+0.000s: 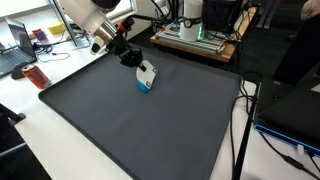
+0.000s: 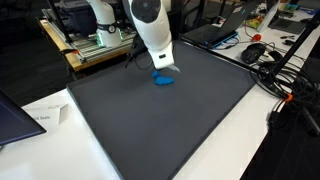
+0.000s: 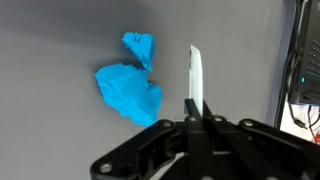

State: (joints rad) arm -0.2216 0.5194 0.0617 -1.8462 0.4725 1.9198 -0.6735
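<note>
Grey mat (image 1: 150, 130) on your worktop (image 1: 40, 140) — your hand (image 3: 194, 108) is pinched shut on a thin white piece (image 3: 196, 72), just beside the crumpled blue wad (image 3: 130, 88) lying on the mat. The piece is gripped — not yet set down.

Blue wad (image 3: 128, 88) looks like soft matt cloth, crumpled; beneath the wad, the mat (image 3: 60, 40) is smooth and matt; beside it, gripper (image 3: 196, 116) gleams black plastic.

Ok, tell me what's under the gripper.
The shut gripper pinches a thin white piece hanging down. Below, slightly aside, crumpled blue material lies on the dark mat. The mat directly beneath the white piece is bare.
</note>
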